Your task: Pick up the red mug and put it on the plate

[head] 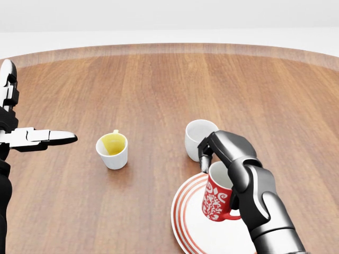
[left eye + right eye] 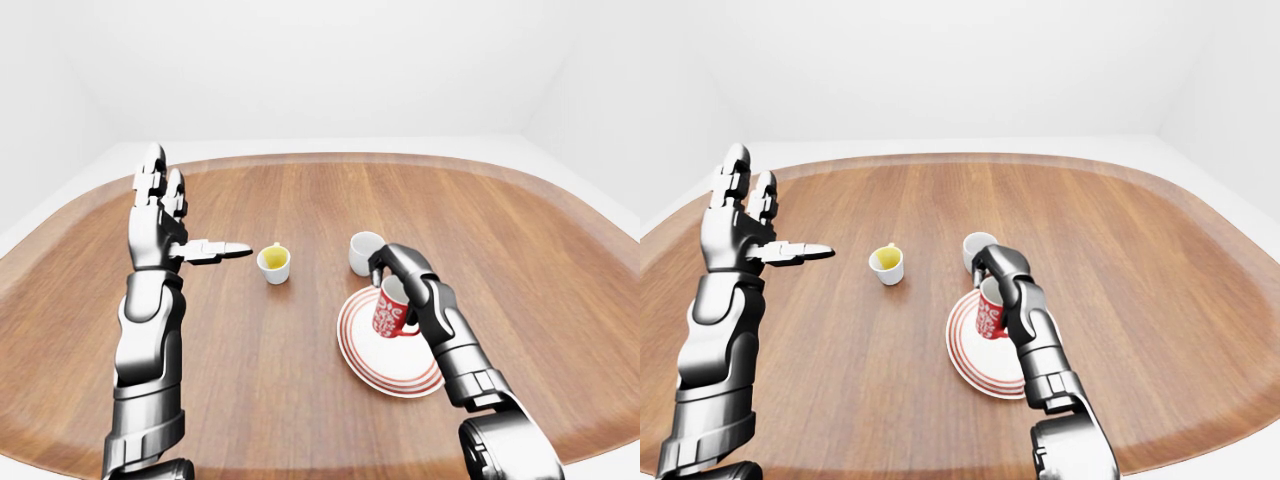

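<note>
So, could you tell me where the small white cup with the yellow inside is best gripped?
Grip the small white cup with the yellow inside round its tapered body, coming from the left-eye view's left with the open left hand; it stands upright and apart from everything.

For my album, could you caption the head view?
Right hand holds red patterned mug above red-striped white plate.

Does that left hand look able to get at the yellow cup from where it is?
Probably yes. The left hand is open and empty, raised just left of the yellow cup, with only bare table between them. The other cups sit farther right, out of the way.
</note>
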Controlling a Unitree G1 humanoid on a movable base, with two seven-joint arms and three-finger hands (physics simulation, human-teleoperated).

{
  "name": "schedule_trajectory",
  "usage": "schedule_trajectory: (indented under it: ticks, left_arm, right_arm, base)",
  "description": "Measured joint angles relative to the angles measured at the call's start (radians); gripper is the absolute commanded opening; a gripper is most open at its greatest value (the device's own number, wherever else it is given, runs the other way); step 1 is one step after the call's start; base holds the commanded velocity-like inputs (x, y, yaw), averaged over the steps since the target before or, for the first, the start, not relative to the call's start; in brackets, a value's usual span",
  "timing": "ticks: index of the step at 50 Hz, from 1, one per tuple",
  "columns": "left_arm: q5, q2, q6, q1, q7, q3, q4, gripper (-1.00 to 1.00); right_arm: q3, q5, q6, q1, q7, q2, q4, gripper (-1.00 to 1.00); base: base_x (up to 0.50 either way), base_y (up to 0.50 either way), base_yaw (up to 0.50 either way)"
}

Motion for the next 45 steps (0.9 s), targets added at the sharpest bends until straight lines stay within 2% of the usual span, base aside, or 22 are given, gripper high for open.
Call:
schedule_trajectory:
  ticks: [45]
  left_arm:
    - [0.000, -0.010, 0.000, 0.017, -0.008, -0.001, -0.038, 1.00]
  right_arm:
    - [0.013, 0.018, 0.000, -0.152, -0.284, -0.031, 0.422, -1.00]
  base:
    - [0.00, 0.00, 0.00]
